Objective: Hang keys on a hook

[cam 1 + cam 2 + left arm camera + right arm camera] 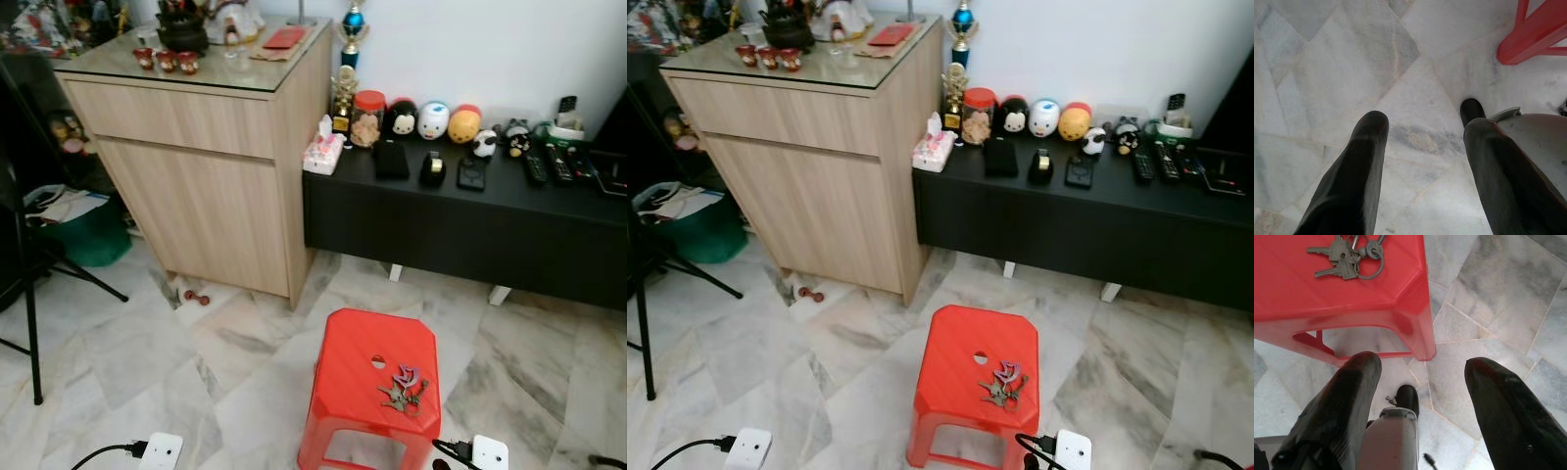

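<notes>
A bunch of keys (404,387) on a ring lies on the top of a red plastic stool (358,367), near its right front corner. The right wrist view looks down on the keys (1347,257) on that stool (1327,293). My right gripper (1424,363) hangs open and empty over the marble floor, just beside the stool's corner and lower than its top. My left gripper (1427,127) is also open and empty above bare floor, with a leg of the stool (1533,34) off to one side.
A wooden cabinet (206,166) stands at the back left, with a low black bench (460,225) carrying toys and remotes to its right. The legs (34,294) of a black folding chair and a green bag (88,240) are at the left. A small red object (196,297) lies on the floor by the cabinet.
</notes>
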Controlling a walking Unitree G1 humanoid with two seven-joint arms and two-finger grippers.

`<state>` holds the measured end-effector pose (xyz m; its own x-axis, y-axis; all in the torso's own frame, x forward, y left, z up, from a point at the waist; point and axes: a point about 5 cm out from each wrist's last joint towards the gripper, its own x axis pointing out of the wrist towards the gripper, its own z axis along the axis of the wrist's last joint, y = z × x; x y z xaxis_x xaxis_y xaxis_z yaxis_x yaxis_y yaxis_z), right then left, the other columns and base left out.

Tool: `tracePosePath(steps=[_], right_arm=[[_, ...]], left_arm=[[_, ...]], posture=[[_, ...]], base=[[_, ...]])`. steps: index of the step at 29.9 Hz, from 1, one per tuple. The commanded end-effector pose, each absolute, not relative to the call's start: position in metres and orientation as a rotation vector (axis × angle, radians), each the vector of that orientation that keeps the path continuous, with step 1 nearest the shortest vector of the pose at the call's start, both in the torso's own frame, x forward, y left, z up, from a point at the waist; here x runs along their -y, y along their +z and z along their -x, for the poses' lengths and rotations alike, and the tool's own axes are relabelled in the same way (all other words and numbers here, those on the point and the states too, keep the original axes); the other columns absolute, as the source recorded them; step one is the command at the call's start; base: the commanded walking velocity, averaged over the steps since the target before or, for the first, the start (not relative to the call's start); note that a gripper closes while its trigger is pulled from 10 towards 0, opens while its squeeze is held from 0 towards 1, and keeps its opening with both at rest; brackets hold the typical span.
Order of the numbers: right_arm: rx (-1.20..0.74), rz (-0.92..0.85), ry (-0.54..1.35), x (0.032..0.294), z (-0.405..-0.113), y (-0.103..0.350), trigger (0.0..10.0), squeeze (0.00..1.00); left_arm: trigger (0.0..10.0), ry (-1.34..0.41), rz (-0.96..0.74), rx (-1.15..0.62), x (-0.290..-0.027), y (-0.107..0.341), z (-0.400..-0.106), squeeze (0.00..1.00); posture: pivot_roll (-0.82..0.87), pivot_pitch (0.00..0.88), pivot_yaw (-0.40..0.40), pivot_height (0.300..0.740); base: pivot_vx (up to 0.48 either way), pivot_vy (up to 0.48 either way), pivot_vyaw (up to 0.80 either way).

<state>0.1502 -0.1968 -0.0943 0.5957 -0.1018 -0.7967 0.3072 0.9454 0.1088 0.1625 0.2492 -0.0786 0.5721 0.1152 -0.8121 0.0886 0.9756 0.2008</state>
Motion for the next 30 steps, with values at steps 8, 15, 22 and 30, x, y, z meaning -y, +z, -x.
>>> tracePosePath(steps=[8, 15, 22, 30], right_arm=[[-0.901, -0.244, -0.241, 0.1983, -0.1491, -0.0943, 10.0, 0.0], [-0.896, -0.226, -0.216, 0.198, -0.1507, -0.0935, 10.0, 0.0], [-0.9, -0.24, -0.225, 0.1975, -0.1501, -0.0939, 10.0, 0.0], [-0.902, -0.241, -0.223, 0.1972, -0.15, -0.0941, 10.0, 0.0]], left_arm=[[10.0, 0.031, -0.22, -0.983, -0.2513, -0.0806, -0.1568, 0.0], [10.0, 0.029, -0.219, -0.983, -0.2513, -0.0804, -0.1572, 0.0], [10.0, 0.029, -0.219, -0.983, -0.2513, -0.0804, -0.1574, 0.0], [10.0, 0.028, -0.221, -0.982, -0.2516, -0.0803, -0.1574, 0.0]], posture=[[0.06, 0.0, -0.014, 0.74], [0.06, 0.0, -0.013, 0.74], [0.06, 0.0, -0.013, 0.74], [0.06, 0.0, -0.013, 0.74]], base=[[0.0, 0.0, 0.0], [0.0, 0.0, 0.34], [0.0, 0.0, 0.34], [0.0, 0.0, 0.0]])
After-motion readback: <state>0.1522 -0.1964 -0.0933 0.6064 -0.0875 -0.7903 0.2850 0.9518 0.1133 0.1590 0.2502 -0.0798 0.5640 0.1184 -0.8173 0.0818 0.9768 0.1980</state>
